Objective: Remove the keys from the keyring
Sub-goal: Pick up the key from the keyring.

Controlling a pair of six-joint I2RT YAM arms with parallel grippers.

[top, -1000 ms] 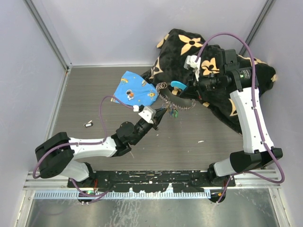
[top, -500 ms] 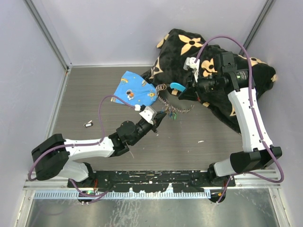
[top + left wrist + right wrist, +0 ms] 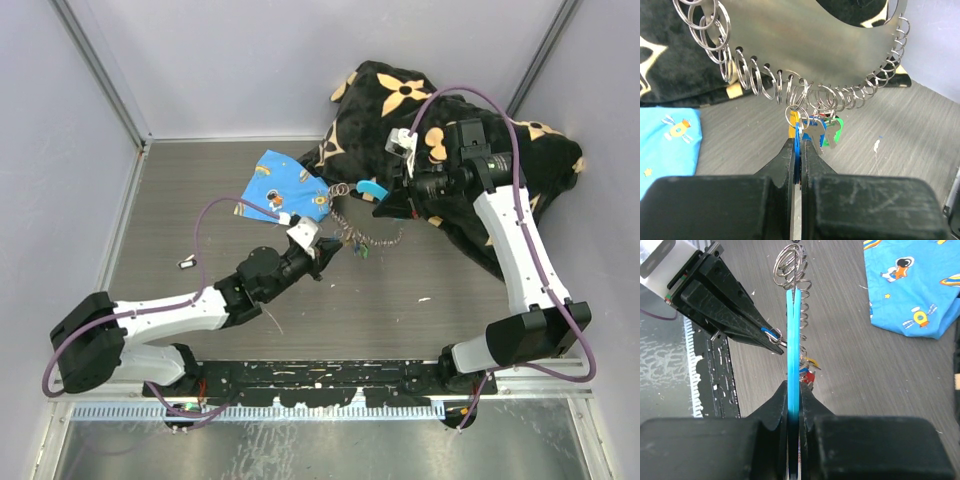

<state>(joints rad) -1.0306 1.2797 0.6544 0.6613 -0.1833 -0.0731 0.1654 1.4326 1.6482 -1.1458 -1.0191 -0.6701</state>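
Observation:
The keyring (image 3: 372,238) is a flat metal plate above the table, with small metal rings along its curved edge and a light-blue curved piece (image 3: 372,187) at one end. My right gripper (image 3: 386,208) is shut on that blue piece (image 3: 793,340). Several keys (image 3: 821,131) with blue, green and orange heads hang bunched from the rings (image 3: 790,90). My left gripper (image 3: 799,146) is shut on a blue-headed key of that bunch. In the right wrist view the keys (image 3: 808,374) show red, yellow and blue, just beyond my right gripper (image 3: 793,387). My left gripper (image 3: 326,249) sits left of the bunch.
A blue printed cloth (image 3: 285,190) lies just behind the keyring. A black cushion with tan flowers (image 3: 400,95) fills the back right corner. A small dark object (image 3: 186,264) lies at the left. A white speck (image 3: 424,299) lies in front.
My right gripper has moved down a little with the blue piece. My left gripper has drawn back to the left with the key, and the rings still sit along the metal plate's edge.

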